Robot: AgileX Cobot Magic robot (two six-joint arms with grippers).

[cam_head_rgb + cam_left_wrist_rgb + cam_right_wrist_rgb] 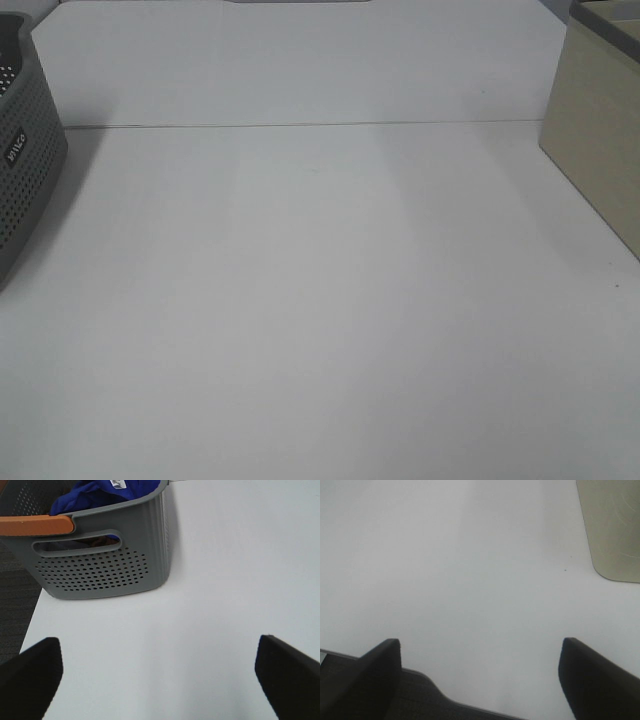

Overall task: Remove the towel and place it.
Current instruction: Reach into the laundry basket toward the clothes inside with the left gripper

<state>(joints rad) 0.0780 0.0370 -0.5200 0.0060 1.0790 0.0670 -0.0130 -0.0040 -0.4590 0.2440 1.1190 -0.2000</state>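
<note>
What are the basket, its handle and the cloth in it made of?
The basket looks like moulded grey plastic, matte: hole grid, ribbed side. The handle is smooth orange, plastic or wood, cannot tell. The towel is soft blue fabric, bunched in folds, with a white label.

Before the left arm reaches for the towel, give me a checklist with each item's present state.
1. Towel located: ok, bunched inside the grey basket.
2. Left gripper open and empty: ok.
3. Right gripper open and empty: ok.
4. Left gripper positioned over the towel: not ok, it hangs over the table, short of the basket.
5. Orange handle clear of the lift path: cannot tell.
</note>
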